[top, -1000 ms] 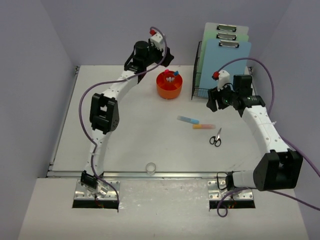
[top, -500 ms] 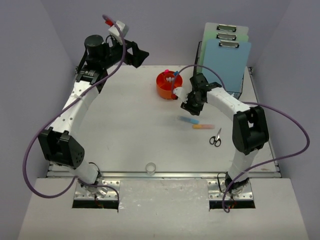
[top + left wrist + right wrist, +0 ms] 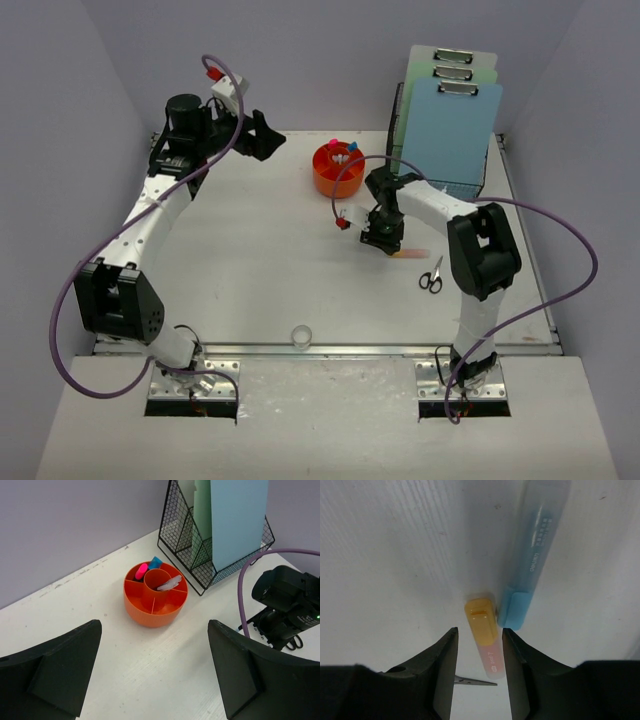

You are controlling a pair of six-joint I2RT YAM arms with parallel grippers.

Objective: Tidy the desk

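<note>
The white worktop (image 3: pixel 250 260) lies flat in front of both arms, with pale purple walls (image 3: pixel 100 120) around it and a metal rail (image 3: pixel 330 350) along its edge at 6 o'clock. The right claw (image 3: pixel 479 645) points straight down near the middle of the worktop. Its two black fingers (image 3: pixel 440 680) stand on both sides of an orange pen (image 3: pixel 482 622), a bit open, with a thin white gap showing, so they are not squeezing it. A blue pen (image 3: pixel 532 550) lies just beside the orange one, at its 1 o'clock in the wrist view. Small scissors (image 3: pixel 431 277) lie at 4 o'clock from this claw. A round orange pot (image 3: pixel 339 170) with small things in it stands at 11 o'clock from the claw. A black wire rack (image 3: pixel 200 565) holding blue and green boards (image 3: pixel 450 120) stands at the worktop's 1 o'clock corner. The left claw (image 3: pixel 270 137) hangs high over the 11 o'clock corner, wide open, holding nothing. A little clear ring (image 3: pixel 301 335) sits by the rail at 6 o'clock.
</note>
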